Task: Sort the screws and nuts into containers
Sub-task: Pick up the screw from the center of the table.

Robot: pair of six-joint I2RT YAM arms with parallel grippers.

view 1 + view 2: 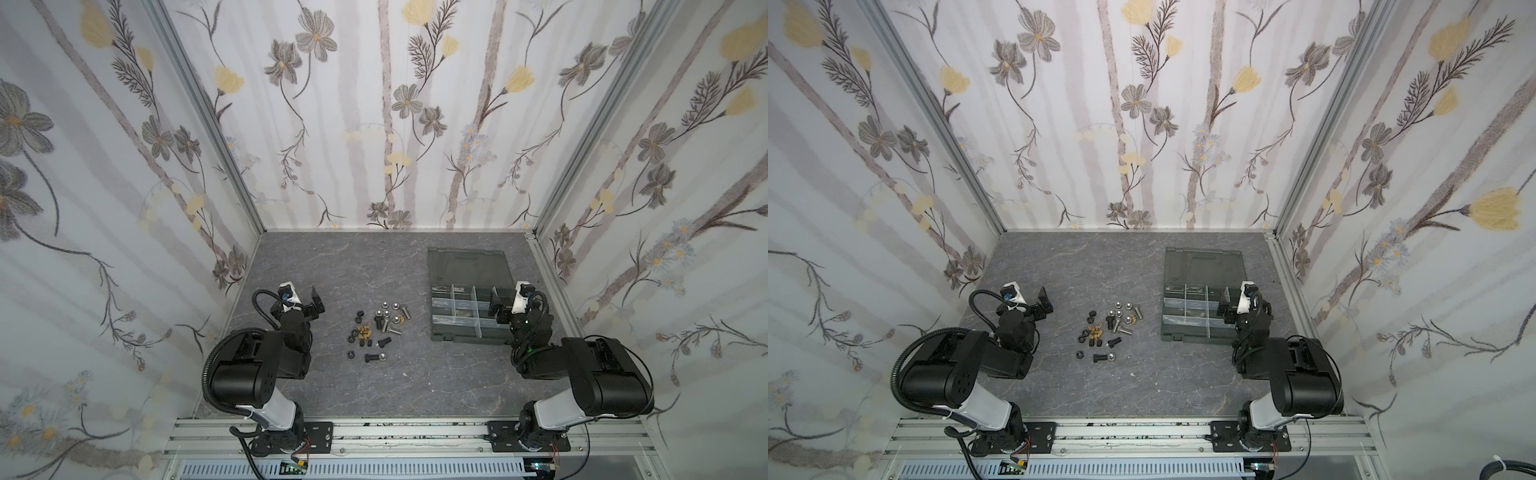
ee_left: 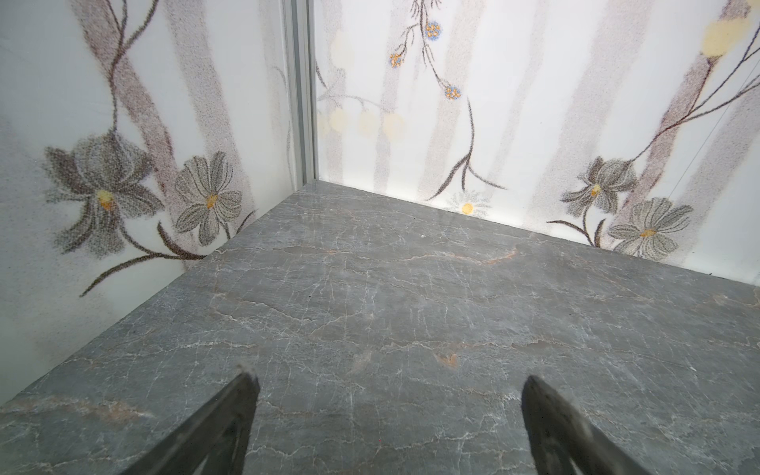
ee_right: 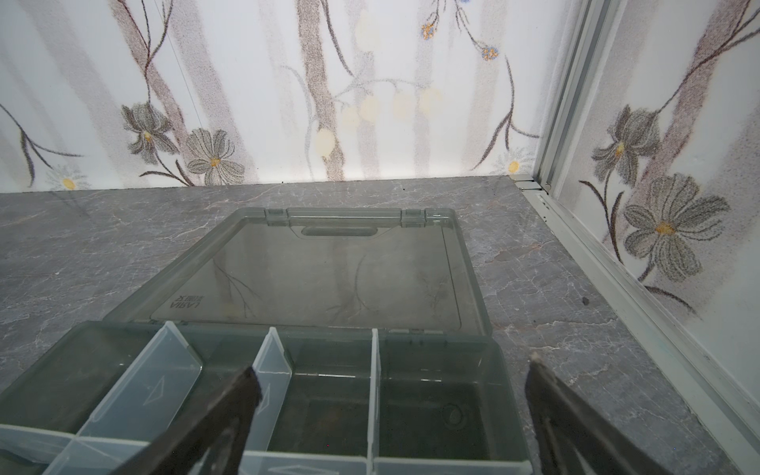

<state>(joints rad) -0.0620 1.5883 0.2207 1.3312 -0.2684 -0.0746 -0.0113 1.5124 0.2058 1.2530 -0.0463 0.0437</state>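
Right tool (image 3: pixel 392 370): apart, empty, over rear row of containers (image 1: pixel 457 338), by surface (image 1: pixel 353 266) right edge, lid (image 1: pixel 469 266) open flat | left tool (image 2: pixel 388 376): apart, empty, over surface near left edge | screws (image 1: pixel 394 331), nuts (image 1: pixel 351 354): loose cluster mid-surface, well apart from containers

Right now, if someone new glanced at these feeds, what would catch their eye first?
First, the loose heap of silver, black and brass screws and nuts in the middle of the grey table. Next, the dark translucent organizer box on the right arm's side, with its lid lying flat open. The right claw hangs open above its compartments, and the left claw is open over bare table.
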